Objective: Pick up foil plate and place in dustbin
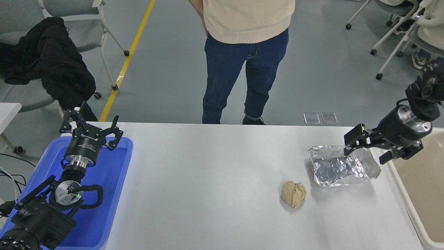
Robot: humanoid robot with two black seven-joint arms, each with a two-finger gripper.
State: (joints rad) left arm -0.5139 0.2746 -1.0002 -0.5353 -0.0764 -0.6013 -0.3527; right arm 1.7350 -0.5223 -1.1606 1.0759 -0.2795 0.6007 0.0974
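I see the right gripper [368, 149] with jaws spread, empty, hanging over the far right corner of the foil plate [341, 166]; the left gripper [91, 127] is splayed wide too, parked over the blue tray [114, 189]. Plate sits flat on the white table [208, 184], long axis left-right, right end just beside the dustbin [414, 187] rim, tan paper ball [293, 194] near its front left. A person [246, 52] stands at the far edge on grey floor; bare tabletop lies left of the plate.

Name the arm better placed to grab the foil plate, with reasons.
Right. The right gripper hangs open at the foil plate's far right edge, beside the dustbin. The left gripper is parked over the blue tray, across the table.
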